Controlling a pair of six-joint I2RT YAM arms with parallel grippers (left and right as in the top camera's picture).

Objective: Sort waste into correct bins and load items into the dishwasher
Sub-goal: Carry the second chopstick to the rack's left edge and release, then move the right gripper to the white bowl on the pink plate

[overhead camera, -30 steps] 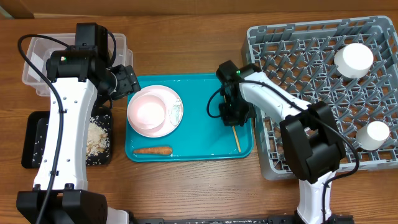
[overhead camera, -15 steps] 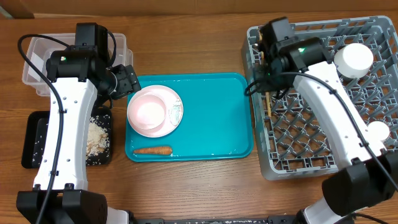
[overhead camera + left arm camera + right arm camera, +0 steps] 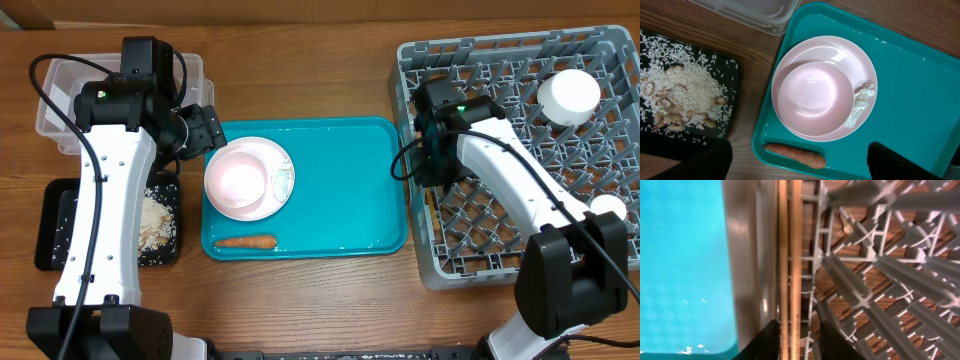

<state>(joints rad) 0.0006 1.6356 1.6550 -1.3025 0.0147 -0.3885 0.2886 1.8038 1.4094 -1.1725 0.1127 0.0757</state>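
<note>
My right gripper point(image 3: 432, 170) is low inside the left edge of the grey dish rack point(image 3: 520, 150). The wooden chopsticks point(image 3: 790, 255) lie along the rack's left wall between its fingers point(image 3: 801, 342), with a gap to the right finger. My left gripper point(image 3: 205, 128) hangs open and empty point(image 3: 800, 167) above the pink bowl point(image 3: 238, 178), which sits on the plate point(image 3: 282, 160) beside a white scrap point(image 3: 860, 102). The carrot point(image 3: 246, 241) lies on the teal tray's front edge. Two white cups point(image 3: 569, 95) point(image 3: 606, 215) stand in the rack. The red wrapper is out of view.
The teal tray point(image 3: 350, 190) sits mid-table. The clear tub point(image 3: 60, 100) is at the back left, partly under my left arm. The black tray point(image 3: 60, 230) holds rice and crumbs point(image 3: 155, 220) at the front left.
My right gripper carried the chopsticks from the teal tray over to the rack's left edge and lowered along it. The left arm has not moved.
</note>
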